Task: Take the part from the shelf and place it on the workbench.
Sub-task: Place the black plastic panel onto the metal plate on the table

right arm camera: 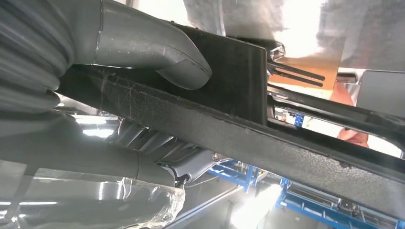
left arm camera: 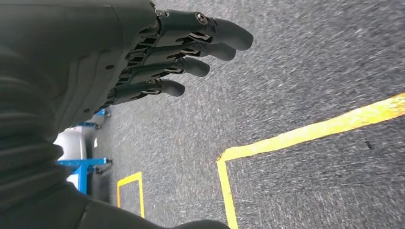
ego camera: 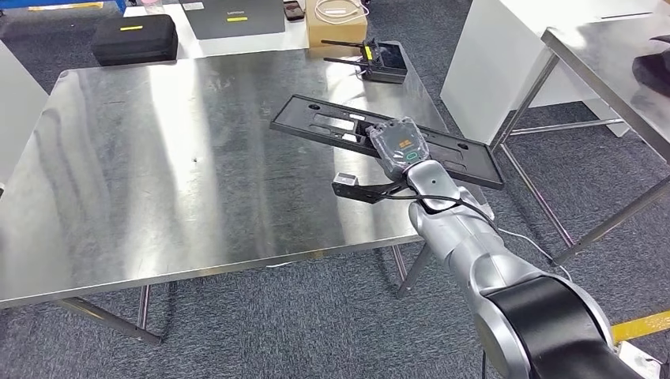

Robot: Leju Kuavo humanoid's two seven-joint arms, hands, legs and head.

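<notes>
Head view: a long black part [ego camera: 332,126] is gripped by the right hand [ego camera: 399,146] above the steel tabletop [ego camera: 158,174]. Left hand [left arm camera: 157,57] hangs spread, holding nothing. If released tilted, the part could be tipped off the edge.

A robotics workshop or test lab: a bare stainless-steel surface [ego camera: 158,158] on grey carpet, yellow floor tape [left arm camera: 305,133], a black hard equipment case [ego camera: 134,38] at far left, blue metal racking [right arm camera: 329,205], a black antenna radio unit [ego camera: 383,61].

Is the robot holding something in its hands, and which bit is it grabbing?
Yes. The right robot hand grips the long black part near its middle, thumb pressed on its flat face. The left robot hand holds nothing.
</notes>
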